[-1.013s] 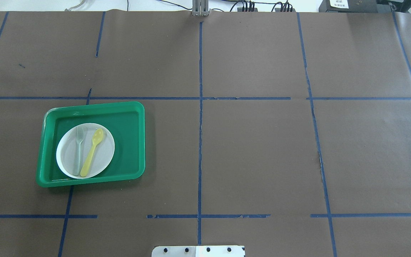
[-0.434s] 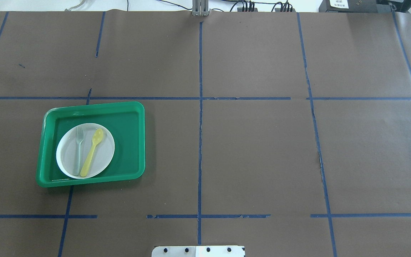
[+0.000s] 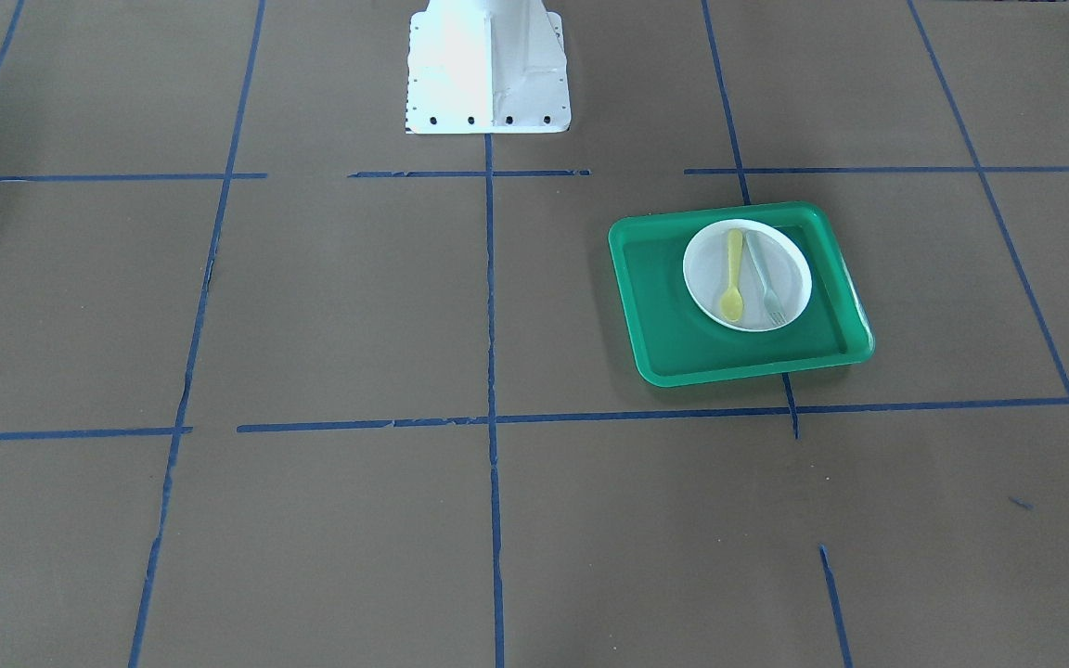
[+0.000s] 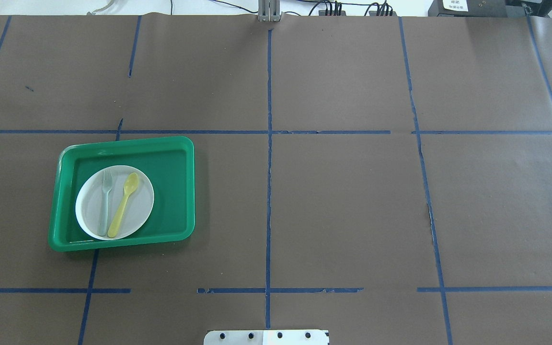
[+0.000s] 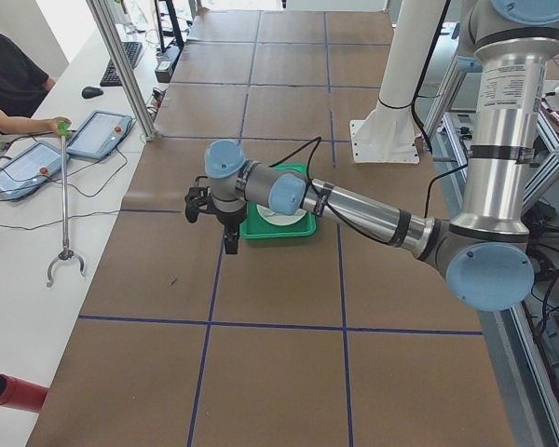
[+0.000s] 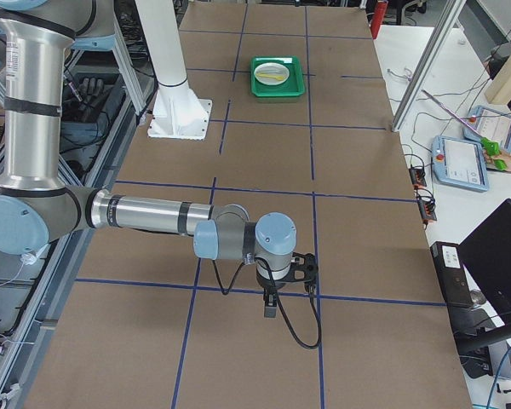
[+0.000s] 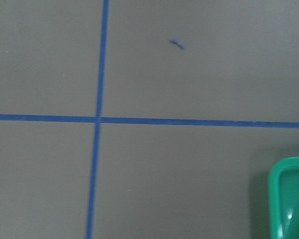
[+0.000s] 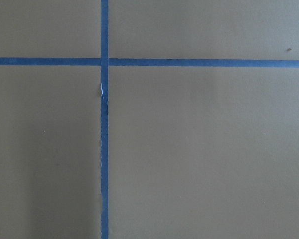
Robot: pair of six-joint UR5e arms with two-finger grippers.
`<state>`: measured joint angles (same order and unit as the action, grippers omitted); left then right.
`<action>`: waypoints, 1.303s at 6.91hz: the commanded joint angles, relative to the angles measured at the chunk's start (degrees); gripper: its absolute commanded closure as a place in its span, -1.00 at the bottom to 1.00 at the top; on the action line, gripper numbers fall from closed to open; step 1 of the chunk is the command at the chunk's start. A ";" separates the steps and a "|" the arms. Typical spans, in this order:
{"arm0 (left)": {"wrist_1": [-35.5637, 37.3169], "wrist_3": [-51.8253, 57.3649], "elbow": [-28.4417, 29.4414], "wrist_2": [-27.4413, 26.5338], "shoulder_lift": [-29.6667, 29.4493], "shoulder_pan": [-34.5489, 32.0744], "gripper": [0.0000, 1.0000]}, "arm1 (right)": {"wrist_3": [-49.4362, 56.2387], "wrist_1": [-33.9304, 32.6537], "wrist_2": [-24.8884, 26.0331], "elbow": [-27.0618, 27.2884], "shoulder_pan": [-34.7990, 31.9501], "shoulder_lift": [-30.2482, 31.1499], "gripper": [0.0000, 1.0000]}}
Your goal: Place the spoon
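The yellow spoon (image 4: 123, 204) lies flat on the white plate (image 4: 141, 199). Its round end points away from the robot, and its handle reaches back to the plate's near edge. It leans a little to one side. A pale see-through fork (image 4: 106, 203) lies just beside it on the same plate, on the robot's left side of the spoon. Their handle ends come close together. The plate sits inside a green tray (image 4: 175, 191), nearer the tray's left side. The tray rests on the brown table (image 4: 343, 206), in the robot's left half, with blue tape lines (image 4: 269, 191) crossing the top.

Nothing holds the spoon. The left gripper (image 5: 230, 244) points down, close to the tray on the side toward the table's left end. Its camera sees only a corner of the tray. I cannot tell if its fingers are apart or together. The right gripper (image 6: 271, 308) points down far from the tray, over the other end of the table, and I cannot tell about its fingers either.

A person (image 5: 5, 79) sits at a side desk with a long grabber stick (image 5: 63, 209).
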<state>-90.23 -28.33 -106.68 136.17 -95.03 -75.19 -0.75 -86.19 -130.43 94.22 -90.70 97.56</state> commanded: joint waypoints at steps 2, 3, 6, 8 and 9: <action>-0.03 -16.65 -1.78 -5.55 -9.79 14.06 -1.00 | 0.05 -0.03 0.00 0.00 0.00 0.00 -1.00; 0.05 -17.11 -2.04 -11.14 -11.91 18.46 -1.00 | -0.04 -0.03 0.00 0.00 0.00 0.00 -1.00; -11.83 -30.06 1.37 -21.51 -11.32 31.64 -1.00 | -0.04 -0.03 0.00 0.00 0.00 0.00 -1.00; -13.31 -31.27 4.54 -21.92 -11.32 35.01 -0.85 | -0.04 -0.03 0.00 0.00 0.00 0.00 -1.00; -13.39 -30.83 4.47 -21.92 -10.79 35.02 -0.65 | -0.04 -0.03 0.00 0.00 0.00 0.00 -1.00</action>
<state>-103.09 -59.17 -102.87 114.53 -106.27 -41.01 -0.79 -86.22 -130.43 94.22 -90.70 97.56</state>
